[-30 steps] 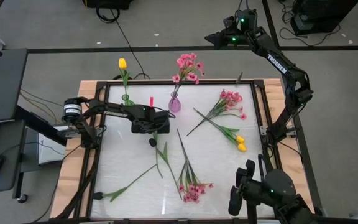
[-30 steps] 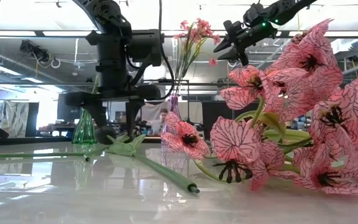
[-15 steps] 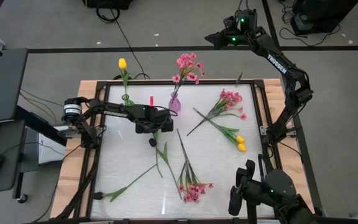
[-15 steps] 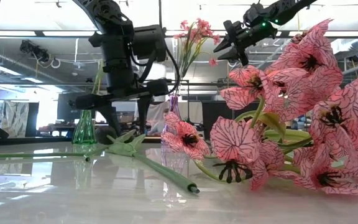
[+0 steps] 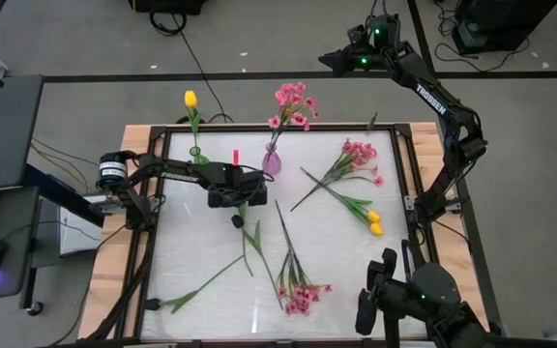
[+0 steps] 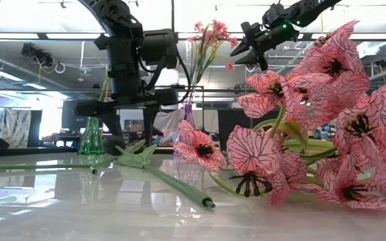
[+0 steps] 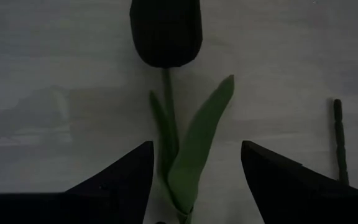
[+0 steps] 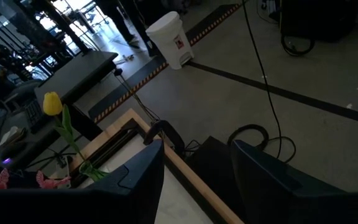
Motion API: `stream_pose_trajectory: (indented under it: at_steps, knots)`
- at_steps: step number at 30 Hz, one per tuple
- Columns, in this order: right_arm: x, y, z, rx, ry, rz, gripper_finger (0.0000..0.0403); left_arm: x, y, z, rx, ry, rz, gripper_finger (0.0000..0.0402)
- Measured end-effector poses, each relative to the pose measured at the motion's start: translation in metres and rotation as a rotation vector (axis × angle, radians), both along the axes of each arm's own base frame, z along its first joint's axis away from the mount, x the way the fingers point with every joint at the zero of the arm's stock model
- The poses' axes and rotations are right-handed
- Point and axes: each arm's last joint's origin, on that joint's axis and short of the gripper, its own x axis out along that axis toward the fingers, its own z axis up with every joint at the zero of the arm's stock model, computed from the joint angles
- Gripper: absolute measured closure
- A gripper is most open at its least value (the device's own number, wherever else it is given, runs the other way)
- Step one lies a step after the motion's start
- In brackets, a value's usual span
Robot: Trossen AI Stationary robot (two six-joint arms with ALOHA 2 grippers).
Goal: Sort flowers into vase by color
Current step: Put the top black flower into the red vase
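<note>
The left gripper point(image 7: 194, 180) hangs over the dark tulip point(image 7: 166, 31) with its jaws open, one on each side of the stem and its green leaf, gripping nothing. Over the last second it has slid a little toward the right along the tabletop point(image 5: 337, 251), then eased back, settling above the flower near the middle of the left half. That small correction looks like lining up for a pick; the tulip still lies flat, its dark head just past the jaws.

How far the jaws stand above the stem is hard to judge from the low view, but they seem not yet down on it.

Farther out, a yellow tulip point(image 5: 190, 100) stands in the green vase point(image 5: 197, 153) and a pink spray point(image 5: 293, 104) in the purple vase point(image 5: 272, 161). More pink sprays and yellow tulips still lie loose on the tabletop.

The right gripper point(image 8: 194, 186) waits high beyond the far edge, jaws apart and empty.
</note>
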Motion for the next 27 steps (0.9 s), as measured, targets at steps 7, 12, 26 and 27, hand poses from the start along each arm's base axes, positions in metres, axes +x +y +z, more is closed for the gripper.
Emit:
stream_pose_trajectory:
  at_steps: [7, 12, 26, 27]
  knots:
    - [0.0, 0.0, 0.0, 0.0, 0.0, 0.0, 0.0207, -0.005, -0.001, -0.001, -0.007, 0.048, 0.0, 0.0155]
    - [0.0, 0.0, 0.0, 0.0, 0.0, 0.0, 0.0207, -0.009, -0.001, -0.002, -0.014, 0.091, 0.0, 0.0155]
    - [0.0, 0.0, 0.0, 0.0, 0.0, -0.002, 0.0207, -0.004, -0.025, -0.005, -0.054, 0.089, -0.003, 0.0155]
    - [0.0, 0.0, 0.0, -0.001, 0.0, -0.002, 0.0207, -0.004, -0.028, -0.008, -0.055, 0.1, -0.005, 0.0155]
